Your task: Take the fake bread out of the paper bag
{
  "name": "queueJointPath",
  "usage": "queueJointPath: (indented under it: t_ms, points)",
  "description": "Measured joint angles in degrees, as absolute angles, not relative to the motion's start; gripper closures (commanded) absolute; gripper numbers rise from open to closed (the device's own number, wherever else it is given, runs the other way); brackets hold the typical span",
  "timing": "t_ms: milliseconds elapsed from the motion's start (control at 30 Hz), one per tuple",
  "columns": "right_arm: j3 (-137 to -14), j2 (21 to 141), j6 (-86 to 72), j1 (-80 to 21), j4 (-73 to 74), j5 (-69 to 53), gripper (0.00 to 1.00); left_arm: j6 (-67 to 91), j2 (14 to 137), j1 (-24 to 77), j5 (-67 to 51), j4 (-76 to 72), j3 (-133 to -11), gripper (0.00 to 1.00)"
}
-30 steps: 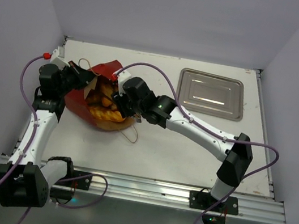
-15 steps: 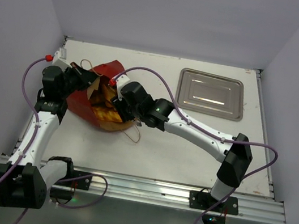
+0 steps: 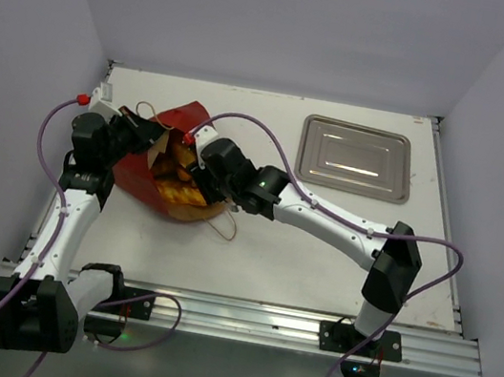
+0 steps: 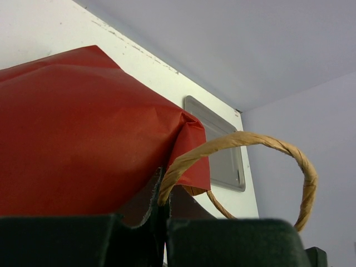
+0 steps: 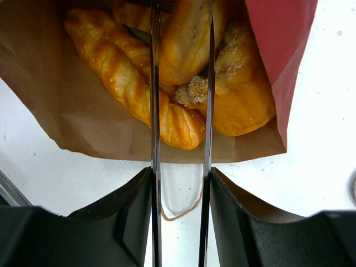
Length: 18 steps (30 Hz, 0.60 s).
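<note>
A white tabletop (image 3: 301,245) fills the overhead view, with the two arms reaching over its left half. The paper bag (image 3: 132,180), dark red outside and brown inside, lies on its side at the far left, its mouth facing right. A flat silver tray (image 3: 357,158) sits well apart at the far right. Inside the bag's mouth you see several golden pieces of fake bread (image 3: 175,185). The right wrist view shows them on the brown lining (image 5: 50,94): a long twisted loaf (image 5: 128,83) on the left, an oblong roll (image 5: 186,47) in the middle and a sugared bun (image 5: 245,100) on the right. Your right gripper (image 5: 182,16) is inside the mouth, partly open, with one finger on each side of the oblong roll. You cannot tell whether they press it. Your left gripper (image 4: 165,233) is fully closed, pinching the bag's upper rim and holding the mouth up. A twisted paper handle (image 4: 261,144) loops just beside that pinch. A second handle (image 3: 223,229) lies flat on the tabletop near the mouth.
</note>
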<state>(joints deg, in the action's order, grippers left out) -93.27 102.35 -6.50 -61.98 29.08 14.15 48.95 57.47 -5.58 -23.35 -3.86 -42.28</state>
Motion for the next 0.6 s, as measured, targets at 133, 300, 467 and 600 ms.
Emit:
queueJointPath:
  t_ms: [133, 300, 467, 600]
  points:
    - [-93.30, 104.44, -7.01, -61.98, 29.12, 13.56, 0.53, 48.95, 57.45, -5.58, -23.35, -3.86, -42.28, 1.00]
    - [-93.30, 107.02, -7.73, -61.98, 29.78, 12.91, 0.59, 48.93, 57.41, -5.58, -23.35, -3.86, -42.26, 1.00]
    - [-93.38, 107.33, -8.47, -61.98, 30.02, 12.82, 0.84, 48.93, 57.39, -5.58, -23.35, -3.92, -42.11, 1.00]
    - [-93.43, 107.33, -8.84, -61.84, 30.24, 12.45, 1.00, 48.93, 57.08, -5.56, -23.35, -4.23, -41.47, 1.00]
